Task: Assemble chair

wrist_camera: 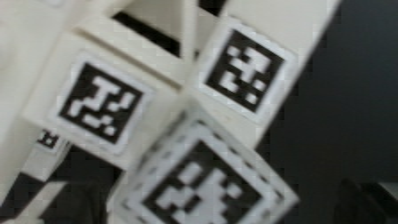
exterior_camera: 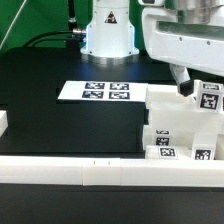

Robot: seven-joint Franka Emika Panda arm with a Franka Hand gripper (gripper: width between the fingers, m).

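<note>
Black tabletop (exterior_camera: pixel 50 120), marker board (exterior_camera: pixel 95 91) mid-field. Chair (exterior_camera: pixel 185 135) parts clustered at exterior view's right, against border rail (exterior_camera: pixel 60 166). Gripper (exterior_camera: pixel 187 90) low over cluster; open, holding nothing. Judged step: grasping part. Next move needs clean lift; rail close, open room toward exterior view's left.

Glossy white arm (exterior_camera: pixel 185 35) on rounded white base (exterior_camera: pixel 108 35), dark fingertips (exterior_camera: pixel 186 88), black cables.

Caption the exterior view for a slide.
Robot hand lowered over tagged white chair parts beside the marker board on a black table.
</note>
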